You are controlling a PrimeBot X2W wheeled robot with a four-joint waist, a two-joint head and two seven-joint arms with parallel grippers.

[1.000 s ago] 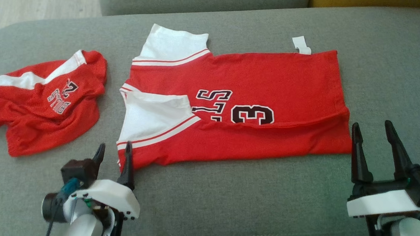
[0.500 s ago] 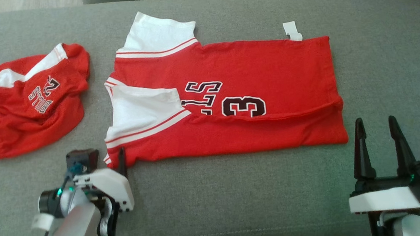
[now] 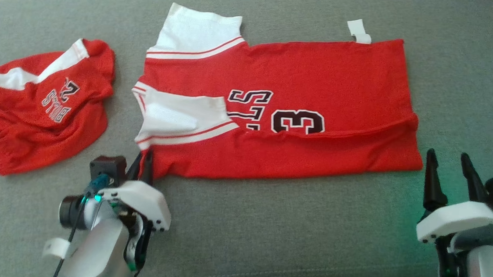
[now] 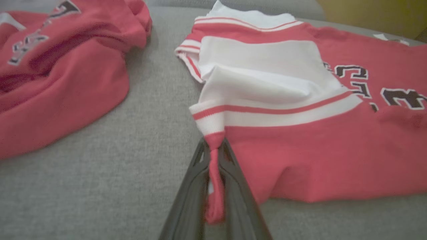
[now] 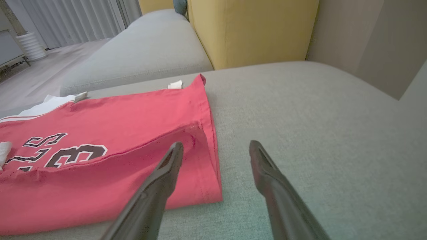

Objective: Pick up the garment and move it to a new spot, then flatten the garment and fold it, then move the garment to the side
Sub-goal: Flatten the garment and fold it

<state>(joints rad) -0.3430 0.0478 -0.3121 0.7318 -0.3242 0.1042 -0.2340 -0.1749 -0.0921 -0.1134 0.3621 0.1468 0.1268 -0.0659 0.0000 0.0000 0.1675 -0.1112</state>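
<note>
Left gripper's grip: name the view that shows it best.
Left wrist view: left gripper shut on the jersey corner, cloth pinched between fingers. Head view shows it from behind. Right wrist view shows the jersey's other end.

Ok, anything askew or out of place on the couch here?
Yes. A second red garment lies crumpled left of the jersey, and the jersey's near edge is folded over, hiding part of its lettering. A white tag pokes out at its far hem.
</note>
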